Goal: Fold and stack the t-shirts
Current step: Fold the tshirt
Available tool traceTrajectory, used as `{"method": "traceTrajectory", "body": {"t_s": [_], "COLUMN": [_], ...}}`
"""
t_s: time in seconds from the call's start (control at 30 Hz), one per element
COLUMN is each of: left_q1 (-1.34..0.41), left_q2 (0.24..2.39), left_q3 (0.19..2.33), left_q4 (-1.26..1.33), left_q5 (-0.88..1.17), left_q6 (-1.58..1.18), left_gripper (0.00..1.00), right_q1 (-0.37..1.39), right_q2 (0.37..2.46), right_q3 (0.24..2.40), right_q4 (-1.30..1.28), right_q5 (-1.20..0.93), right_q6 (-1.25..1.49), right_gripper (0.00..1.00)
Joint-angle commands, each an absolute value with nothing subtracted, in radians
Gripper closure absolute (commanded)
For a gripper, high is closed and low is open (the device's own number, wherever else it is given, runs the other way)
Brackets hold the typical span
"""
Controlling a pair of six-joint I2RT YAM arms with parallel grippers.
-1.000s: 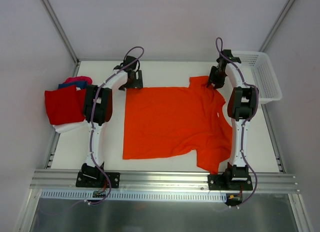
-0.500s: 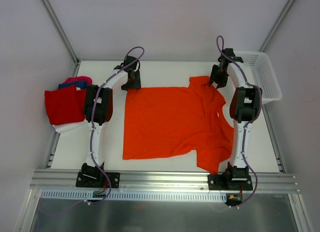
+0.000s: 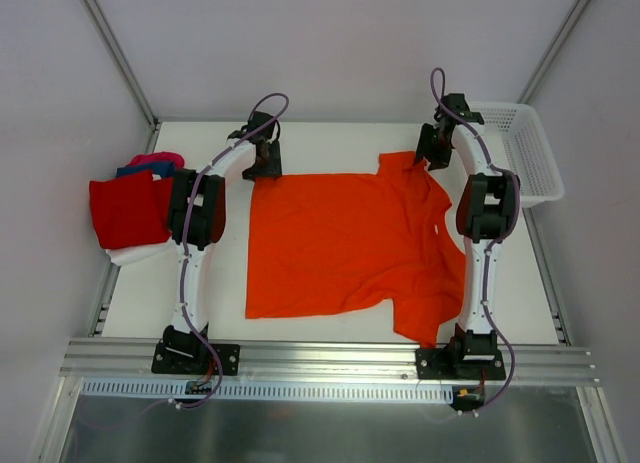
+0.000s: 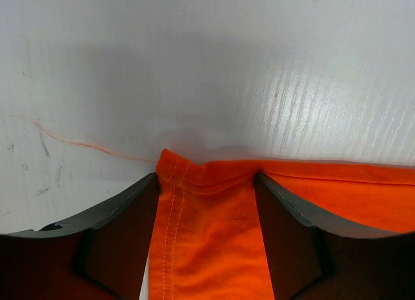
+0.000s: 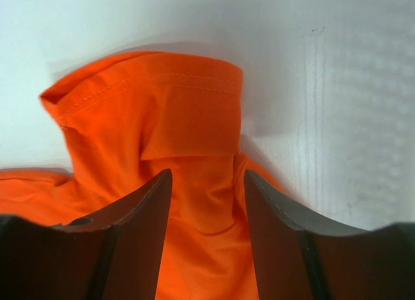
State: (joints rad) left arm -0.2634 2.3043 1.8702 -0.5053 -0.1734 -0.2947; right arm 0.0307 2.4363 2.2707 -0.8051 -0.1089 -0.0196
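orange t-shirt (image 3: pixel 340 243) with near right sleeve partly behind right arm (image 3: pixel 487 208), cut off by the lower edge in both wrist views, red t-shirt (image 3: pixel 125 211) covering most of white t-shirt (image 3: pixel 135 253), blue t-shirt (image 3: pixel 135 169) and magenta-pink t-shirt (image 3: pixel 160 160) at the left

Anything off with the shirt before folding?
Orange t-shirt lies mostly flat, but its far right sleeve is doubled over on itself and the near right sleeve sits skewed. Loose orange thread on the table.

Left arm (image 3: pixel 195 218) and right arm (image 3: pixel 487 208) both extended away from their bases, elbows bent, wrists pitched downward; left gripper (image 4: pixel 207 180) and right gripper (image 5: pixel 207 173) sat low, fingers parted.
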Motion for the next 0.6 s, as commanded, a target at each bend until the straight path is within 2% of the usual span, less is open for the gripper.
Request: {"method": "traceTrajectory", "body": {"t_s": [0.0,0.27,0.33,0.37,0.43,0.47,0.5,0.53,0.57], "left_q1": [-0.275,-0.275,-0.275,-0.275,-0.275,-0.275,-0.275,-0.275,-0.275], "left_q2": [2.289,2.284,2.284,2.287,2.287,2.292,2.295,2.296,2.301], "left_q3": [1.899,1.899,1.899,1.899,1.901,1.901,1.901,1.904,1.907], "left_q4": [-0.54,-0.543,-0.545,-0.543,-0.545,-0.545,-0.545,-0.546,-0.548], "left_q5": [-0.17,-0.163,-0.166,-0.166,-0.166,-0.167,-0.169,-0.17,-0.172], "left_q6": [-0.272,-0.273,-0.272,-0.272,-0.27,-0.27,-0.27,-0.27,-0.273], "left_gripper": [0.39,0.4,0.45,0.45,0.46,0.51,0.53,0.58,0.77], "right_q1": [0.038,0.04,0.038,0.04,0.04,0.04,0.038,0.04,0.04], "right_q2": [2.465,2.457,2.454,2.454,2.454,2.454,2.453,2.453,2.45], "right_q3": [2.281,2.24,2.234,2.229,2.223,2.223,2.22,2.218,2.217], "right_q4": [-0.821,-0.821,-0.819,-0.821,-0.821,-0.822,-0.822,-0.822,-0.822], "right_q5": [-0.127,-0.109,-0.104,-0.106,-0.106,-0.107,-0.106,-0.106,-0.103], "right_q6": [-0.026,-0.034,-0.032,-0.032,-0.035,-0.035,-0.037,-0.035,-0.035], "right_gripper": [0.48,0.5,0.59,0.7,0.81,0.91,0.95,0.99,0.99]}}
